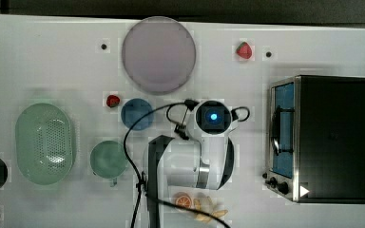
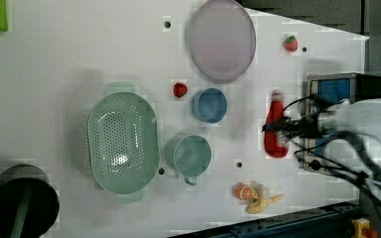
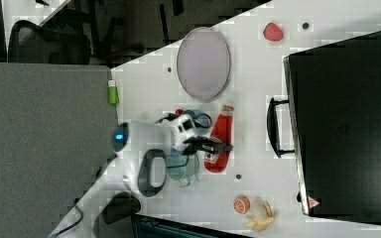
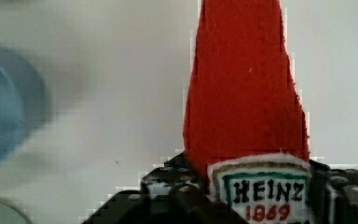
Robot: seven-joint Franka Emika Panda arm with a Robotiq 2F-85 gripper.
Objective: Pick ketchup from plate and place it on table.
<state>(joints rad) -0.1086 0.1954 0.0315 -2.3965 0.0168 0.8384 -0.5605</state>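
Red cloth, light and a little squashy, we judge: the ketchup lies off the plate, between the blue dish and the oven, low over the white surface or on it. Our fingers are clamped across its labelled belly, the widest part. A firm squeeze there should hold without crushing it.

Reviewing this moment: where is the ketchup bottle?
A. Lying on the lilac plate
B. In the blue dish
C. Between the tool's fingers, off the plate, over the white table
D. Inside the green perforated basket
C: the ketchup sits in the tool over the white table, apart from the bare plate; the wrist view shows dark fingers on both sides of its label.
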